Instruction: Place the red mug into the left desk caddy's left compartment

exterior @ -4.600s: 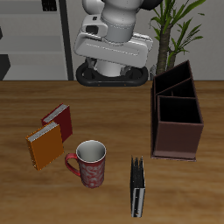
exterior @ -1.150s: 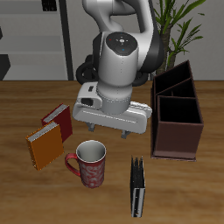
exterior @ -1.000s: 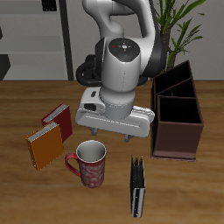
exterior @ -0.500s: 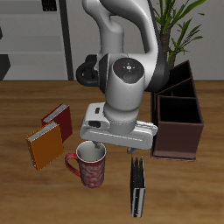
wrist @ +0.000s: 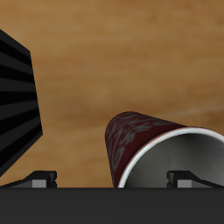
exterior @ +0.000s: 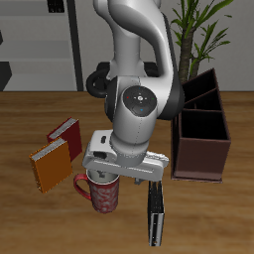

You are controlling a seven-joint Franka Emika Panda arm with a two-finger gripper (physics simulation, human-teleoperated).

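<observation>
Red mug (exterior: 100,194): stood upright on the wooden table (exterior: 30,223) near its front edge, handle projecting toward 9 o'clock in the exterior view; most of the rim is hidden there by the gripper (exterior: 122,179) lowered directly over it. In the wrist view the mug (wrist: 144,144) is seen from close above, its white rim and dark inside met by one fingertip (wrist: 184,178), the other fingertip (wrist: 39,178) lying outside the mug wall; the jaws are thus spread, one finger inside and one outside, with no grasp visible. Left desk caddy (exterior: 201,124): dark maroon-brown box with inner dividers, placed at about 2 o'clock from the mug, well apart from it; its compartments are seen holding nothing. Black book (exterior: 156,210): stood upright just beside the mug at 3 o'clock; also visible in the wrist view as a dark ribbed block (wrist: 19,105). Orange notebook (exterior: 49,165) and red book (exterior: 66,135): standing upright at 10 o'clock from the mug, touching one another. Potted plant (exterior: 201,35): behind the caddy at 12 o'clock.
</observation>
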